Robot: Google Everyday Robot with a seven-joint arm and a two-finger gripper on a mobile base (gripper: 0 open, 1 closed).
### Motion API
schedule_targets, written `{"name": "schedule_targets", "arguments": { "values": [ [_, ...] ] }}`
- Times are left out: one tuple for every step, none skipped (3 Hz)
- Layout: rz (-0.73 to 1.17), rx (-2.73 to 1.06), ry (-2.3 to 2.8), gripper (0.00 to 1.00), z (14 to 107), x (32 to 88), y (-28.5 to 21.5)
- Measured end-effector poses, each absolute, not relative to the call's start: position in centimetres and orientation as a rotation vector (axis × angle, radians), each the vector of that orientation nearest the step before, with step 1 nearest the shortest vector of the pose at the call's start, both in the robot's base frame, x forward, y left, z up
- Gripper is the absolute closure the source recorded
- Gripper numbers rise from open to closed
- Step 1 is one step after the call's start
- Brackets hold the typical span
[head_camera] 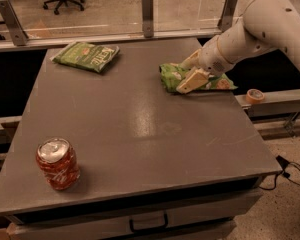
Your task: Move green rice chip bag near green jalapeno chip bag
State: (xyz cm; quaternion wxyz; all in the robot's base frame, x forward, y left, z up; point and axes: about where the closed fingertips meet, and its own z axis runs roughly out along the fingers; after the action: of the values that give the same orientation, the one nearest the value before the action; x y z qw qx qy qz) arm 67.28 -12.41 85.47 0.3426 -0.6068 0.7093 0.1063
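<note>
**At the rice chip bag, with the whole back of the counter left to cross**

My end effector [186, 75] is down at the counter [140, 129], right on the left half of the green rice chip bag [168, 77]. It reaches in from the right on my pale arm [260, 26]. The bag bulges out to its left, and more of the bag shows past it on the right. I cannot tell whether it has closed on the bag or merely sits around it, so I judge the grasp to be unconfirmed.

The rice chip bag lies toward the far right of the counter, close to the right edge. Its long axis runs roughly left to right in the camera view.

The green jalapeno chip bag [87, 55] lies flat near the far left corner, well apart from the rice chip bag. Bare counter lies between the two.

That gap decides the coming move. The target lies to the left of my end effector and a little farther back, so the carry should run almost straight along the rice chip bag's own long axis.

A red soda can [57, 163] stands at the near left, well clear of that line. A roll of tape [254, 95] rests on the ledge off to the right, behind the direction of travel.

I would make sure of a firm hold before sliding or lifting, since a puffy bag could slip.
</note>
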Motion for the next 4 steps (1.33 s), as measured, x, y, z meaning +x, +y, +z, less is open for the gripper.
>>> {"name": "schedule_targets", "arguments": {
  "values": [
    [0.278, -1.570, 1.823, 0.88, 86.4, 67.1, -12.3],
    [0.247, -1.573, 1.728, 1.00, 90.1, 66.5, -11.8],
    [0.162, -1.565, 1.552, 1.00, 97.4, 65.7, -11.6],
    [0.162, -1.565, 1.552, 1.00, 97.4, 65.7, -11.6]
  ]
}}
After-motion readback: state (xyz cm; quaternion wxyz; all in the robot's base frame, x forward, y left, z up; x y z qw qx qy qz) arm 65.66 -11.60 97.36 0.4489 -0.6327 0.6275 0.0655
